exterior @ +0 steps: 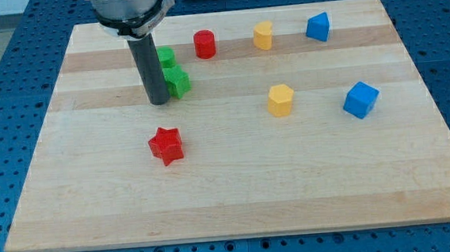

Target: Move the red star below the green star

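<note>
The red star [165,145] lies on the wooden board [237,181], left of centre. The green star [178,81] sits above it, toward the view's top, with another green block [165,56] just behind it, partly hidden by the rod. My tip [158,103] rests on the board right beside the green star's left side, touching or nearly touching it, and above the red star with a clear gap between them.
A red cylinder [205,44], a yellow block [262,35] and a blue block [318,26] line the view's top. Another yellow block [281,100] and a blue cube [360,99] sit at the middle right.
</note>
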Tool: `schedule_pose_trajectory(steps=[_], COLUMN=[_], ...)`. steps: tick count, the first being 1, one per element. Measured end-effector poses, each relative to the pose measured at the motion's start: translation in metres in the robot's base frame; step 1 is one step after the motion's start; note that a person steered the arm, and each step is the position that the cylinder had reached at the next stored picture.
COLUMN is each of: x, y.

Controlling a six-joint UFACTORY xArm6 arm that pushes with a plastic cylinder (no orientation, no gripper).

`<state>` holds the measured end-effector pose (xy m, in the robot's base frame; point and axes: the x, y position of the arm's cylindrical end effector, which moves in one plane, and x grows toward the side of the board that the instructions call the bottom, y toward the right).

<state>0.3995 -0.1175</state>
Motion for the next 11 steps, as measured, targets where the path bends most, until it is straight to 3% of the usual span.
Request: schedule_pose_trajectory(steps=[5, 8, 10, 11], x=[0.009, 0.096, 0.158, 0.145], y=[0.006, -0.024, 0.009, 0.031])
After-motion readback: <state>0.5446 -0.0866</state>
